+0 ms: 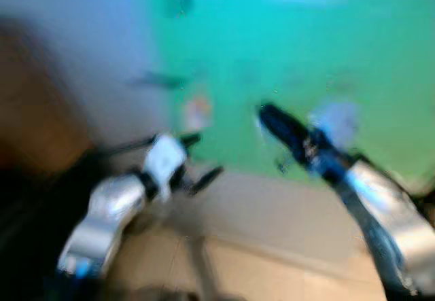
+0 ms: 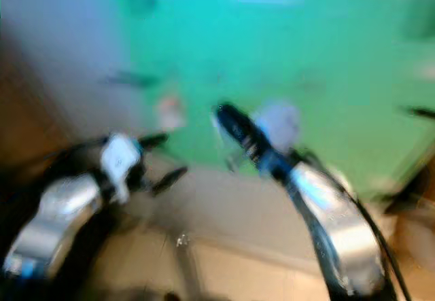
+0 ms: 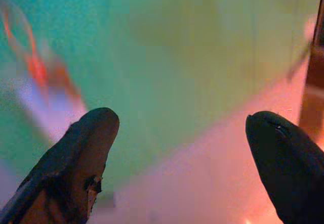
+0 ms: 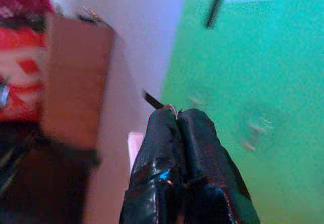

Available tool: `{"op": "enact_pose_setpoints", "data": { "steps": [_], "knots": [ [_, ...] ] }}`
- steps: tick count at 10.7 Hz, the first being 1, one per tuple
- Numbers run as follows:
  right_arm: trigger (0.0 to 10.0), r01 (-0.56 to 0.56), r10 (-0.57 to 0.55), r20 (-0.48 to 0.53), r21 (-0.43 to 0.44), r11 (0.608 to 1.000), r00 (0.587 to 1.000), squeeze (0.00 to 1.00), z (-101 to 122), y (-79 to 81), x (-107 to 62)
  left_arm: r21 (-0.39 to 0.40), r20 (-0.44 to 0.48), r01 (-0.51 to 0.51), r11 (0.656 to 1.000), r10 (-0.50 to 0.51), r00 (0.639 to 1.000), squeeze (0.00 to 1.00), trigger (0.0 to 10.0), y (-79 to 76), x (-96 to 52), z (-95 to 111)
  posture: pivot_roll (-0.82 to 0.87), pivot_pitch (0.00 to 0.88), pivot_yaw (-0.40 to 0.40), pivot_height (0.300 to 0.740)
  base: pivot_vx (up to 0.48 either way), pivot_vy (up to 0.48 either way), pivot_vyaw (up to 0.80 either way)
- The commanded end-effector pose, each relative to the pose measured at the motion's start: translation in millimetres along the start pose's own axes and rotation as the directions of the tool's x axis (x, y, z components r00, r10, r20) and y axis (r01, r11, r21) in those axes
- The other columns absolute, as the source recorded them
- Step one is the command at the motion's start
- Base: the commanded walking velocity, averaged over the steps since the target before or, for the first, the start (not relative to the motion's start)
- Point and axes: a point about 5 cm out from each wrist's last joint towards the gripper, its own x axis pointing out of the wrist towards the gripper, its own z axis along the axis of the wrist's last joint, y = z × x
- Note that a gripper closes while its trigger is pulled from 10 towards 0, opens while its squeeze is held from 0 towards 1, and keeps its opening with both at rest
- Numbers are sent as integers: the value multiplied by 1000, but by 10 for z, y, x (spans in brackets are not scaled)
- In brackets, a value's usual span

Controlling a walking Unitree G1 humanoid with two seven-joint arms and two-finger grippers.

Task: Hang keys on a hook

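Right wrist view is showing the right gripper with its two black fingers pressing tightly together, a thin silver metal ring peeking out at their tips; whether keys are hanging from it I cannot tell. It is reaching up toward the far green wall. The left gripper is pointing at the same wall from the left, its fingers spreading wide apart and holding nothing. The head views are blurring heavily
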Motion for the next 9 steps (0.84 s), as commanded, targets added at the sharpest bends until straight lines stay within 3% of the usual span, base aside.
{"op": "enact_pose_setpoints", "data": {
  "steps": [1, 2, 3, 5, 8, 9],
  "knots": [
    [10000, 35, -35, -17, 10, 999, 999, 0, -32, -23, -1, 56, 10, -61, 997, 61, 998, 243, 10000, 122, 41, 115, -143, 0, 77, 740, 0, 0, 0],
    [10000, 167, -165, -34, 57, 984, 986, 0, -86, -91, -49, 58, -12, -151, 987, 152, 988, 231, 10000, 168, 68, 87, -137, 0, 68, 740, 0, 0, 0],
    [10000, 234, -231, -50, 77, 969, 972, 0, -135, -125, -86, 60, -3, -175, 983, 176, 984, 224, 10000, 165, 80, 86, -137, 0, 68, 740, 0, 0, 0],
    [10000, 418, -406, -101, 159, 895, 908, 0, -282, -190, -244, 11, 21, -239, 971, 239, 971, 224, 10000, 132, 175, 128, -146, 0, 86, 740, 0, 0, 0],
    [10000, 457, -445, -107, 130, 880, 889, 0, -275, -227, -227, -14, 53, -213, 977, 214, 975, 255, 10000, 130, 250, 181, -155, 0, 100, 740, 0, 0, 0],
    [10000, 437, -428, -91, 127, 891, 899, 0, -240, -225, -178, -19, 51, -208, 978, 209, 977, 255, 10000, 130, 248, 186, -155, 0, 98, 740, 0, 0, 0]
  ]
}}
